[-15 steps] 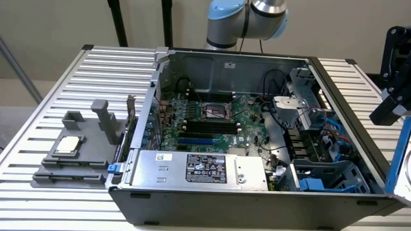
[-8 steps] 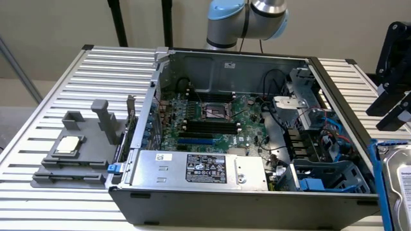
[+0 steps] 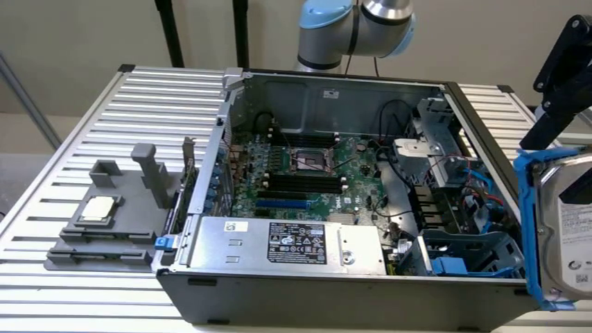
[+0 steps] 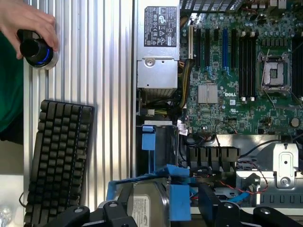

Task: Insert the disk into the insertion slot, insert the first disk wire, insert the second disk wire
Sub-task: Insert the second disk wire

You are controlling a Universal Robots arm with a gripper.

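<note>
**Disk at the pincer, outside the slot**

Disk (image 4: 142, 207) first, on my wrist feed. It is the silver drive with the white label, clipped in its blue frame, and it sits right at the pincer (image 4: 163, 210) with the frame tilted. From this feed I cannot tell whether the pincer is clamped on it or has let go. Just beside the disk is the slot (image 4: 160, 142), the dark grey cage bay with a blue tab, and the disk is not in it. Past the cage I see the supply box (image 4: 158, 42) with its black label, and next to that the green board (image 4: 236, 71). On the slatted worktop (image 4: 109, 71) lies a black keyboard (image 4: 59, 156). Near it, a person's hand (image 4: 26, 21) rests on a round black knob (image 4: 37, 51).

On the exterior feed, the open case (image 3: 277, 298) lies on the worktop. The disk stands upright at the exterior view's right edge, over the case's near right corner. The cage with its blue rails is inside the case, just to the exterior view's left of the disk. The pincer's black body reaches down to the disk's upper edge. The arm (image 3: 356, 28) shows behind the case. On the exterior view's left, well apart from the disk, a grey fixture (image 3: 120, 239) carries a square chip (image 3: 97, 209).
</note>
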